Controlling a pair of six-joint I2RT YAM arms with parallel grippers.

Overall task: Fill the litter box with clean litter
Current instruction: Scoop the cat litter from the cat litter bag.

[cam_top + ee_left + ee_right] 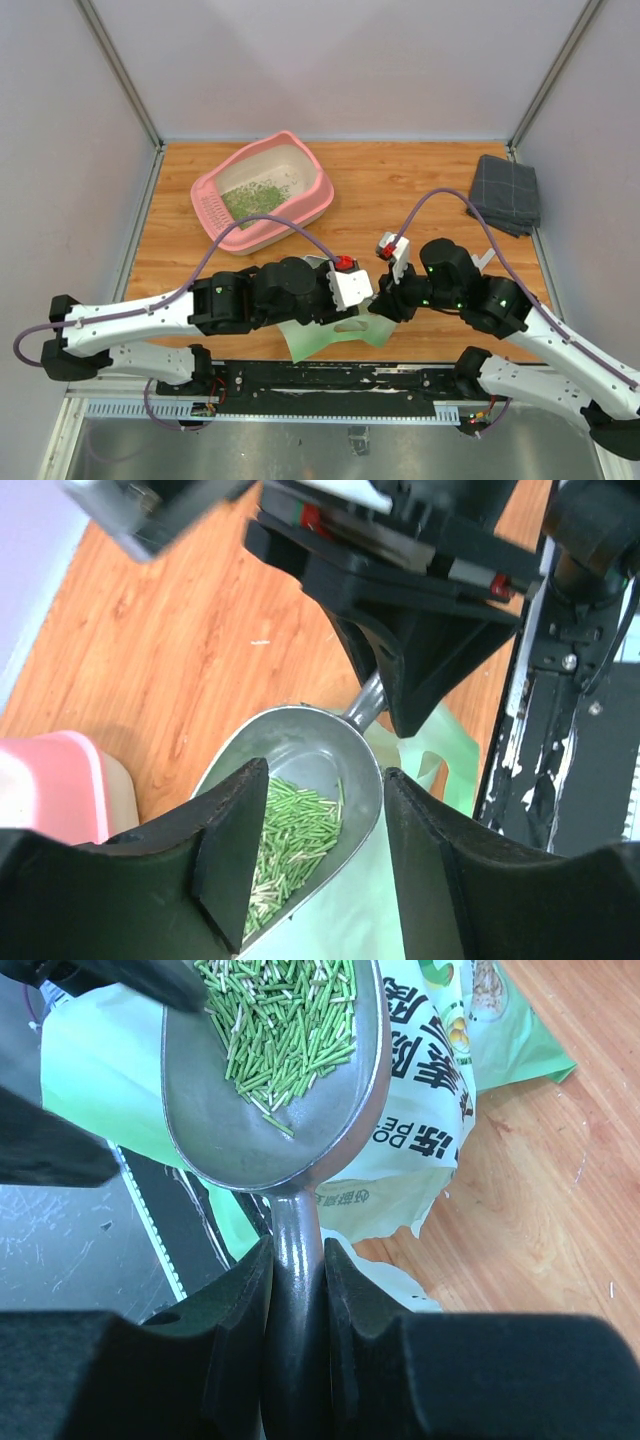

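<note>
Carrying a scoopful of clean litter point(285, 1030), well apart from the litter box point(322, 188) on its near side.

Clamped tight on the handle of the metal scoop point(290, 1130) with the right fingers point(232, 1310), bowl kept level and face-up so as to spill no granules. Poised over that bowl with the left fingers point(232, 830) about half parted and gripping nothing, probably to leave the way clear. Above the printed green litter bag point(425, 1110) on the wooden surface point(380, 175). Only a thin scatter inside the litter box so far.
</note>
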